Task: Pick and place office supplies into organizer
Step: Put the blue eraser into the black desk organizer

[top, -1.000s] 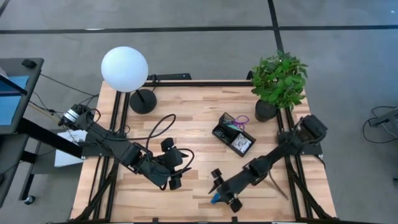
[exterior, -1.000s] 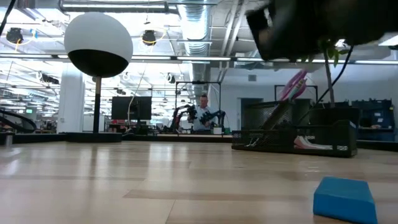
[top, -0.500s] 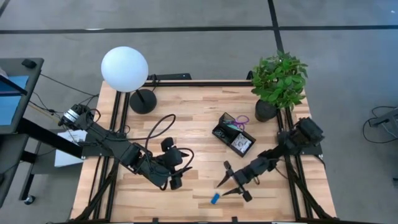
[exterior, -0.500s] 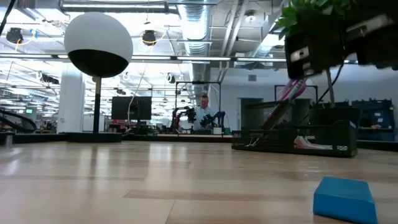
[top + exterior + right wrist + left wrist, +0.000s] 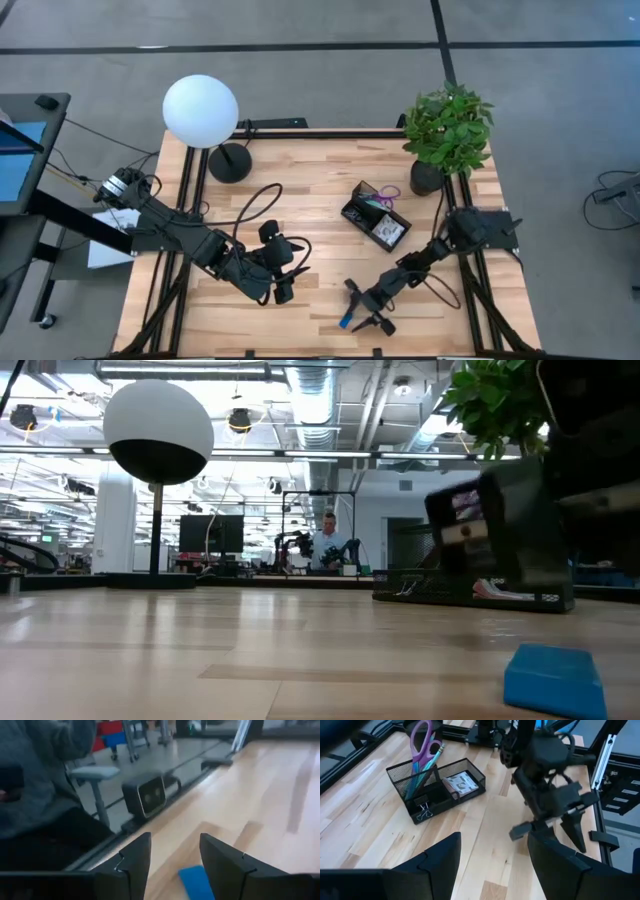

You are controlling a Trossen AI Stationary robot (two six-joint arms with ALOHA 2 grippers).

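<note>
A small blue block (image 5: 345, 321) lies flat on the wooden table near its near edge, also in the low view (image 5: 555, 678). My right gripper (image 5: 358, 308) is low over the table, nearly level and open. The block (image 5: 196, 881) lies below its fingers and I cannot tell whether they touch it. The black mesh organizer (image 5: 375, 215) stands farther back, holding purple scissors (image 5: 422, 740), pens and a white packet (image 5: 461, 782). My left gripper (image 5: 281, 287) hangs open above the table's middle left, with nothing in it.
A white globe lamp (image 5: 200, 110) with a round black base (image 5: 230, 162) stands at the far left. A potted plant (image 5: 447, 125) is at the far right. A small camera (image 5: 150, 795) sits at the near edge, with a person in grey (image 5: 40, 780) beyond it.
My right gripper has pulled back a little from the blue block and come back to it. It has also sunk toward the table and tipped from a slant to nearly level, its fingers now above the block. The block has stayed where it was.
</note>
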